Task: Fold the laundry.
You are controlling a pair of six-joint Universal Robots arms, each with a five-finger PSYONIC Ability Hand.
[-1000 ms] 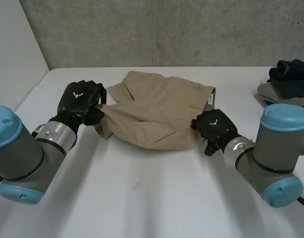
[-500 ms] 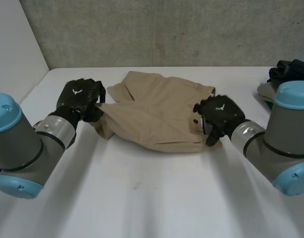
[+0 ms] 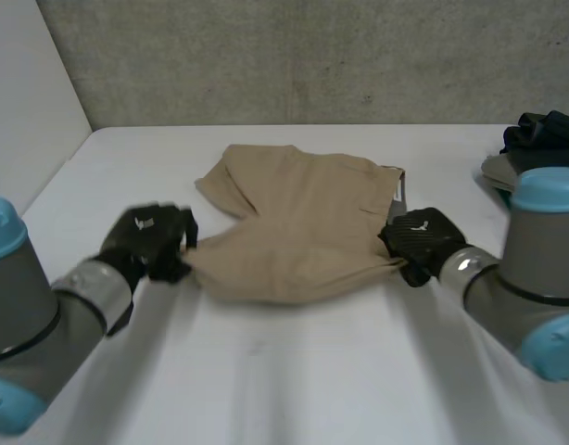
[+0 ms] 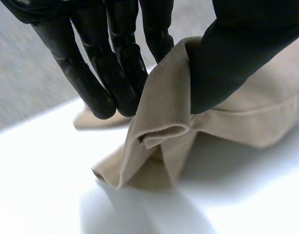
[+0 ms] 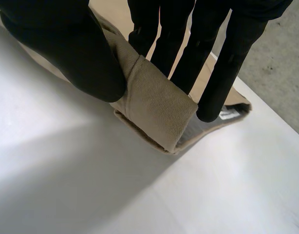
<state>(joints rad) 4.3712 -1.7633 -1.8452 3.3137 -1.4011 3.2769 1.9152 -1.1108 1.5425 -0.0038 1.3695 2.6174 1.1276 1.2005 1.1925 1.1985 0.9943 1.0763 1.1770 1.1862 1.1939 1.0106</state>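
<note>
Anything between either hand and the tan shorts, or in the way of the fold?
Nothing visible. The left hand pinches the tan shorts at their left edge, the right hand at their right corner. The dark clothes pile lies apart at the far right of the table.

1. The shorts [image 3: 303, 218] are tan cloth, matt, with tiny ribs in the weave.
2. The table [image 3: 284, 371] is white, smooth and a little shiny.
3. The left hand [image 3: 145, 243] and right hand [image 3: 419, 239] are black, smooth and matt, like rubber or plastic.
4. The wall [image 3: 312, 56] is grey and rough, like concrete.
5. The left arm [image 3: 44, 315] and right arm [image 3: 516, 297] are smooth grey with a dull shine.
6. The caps [image 3: 549, 190] are smooth blue.
7. The pile [image 3: 544, 139] is dark, soft cloth.
</note>
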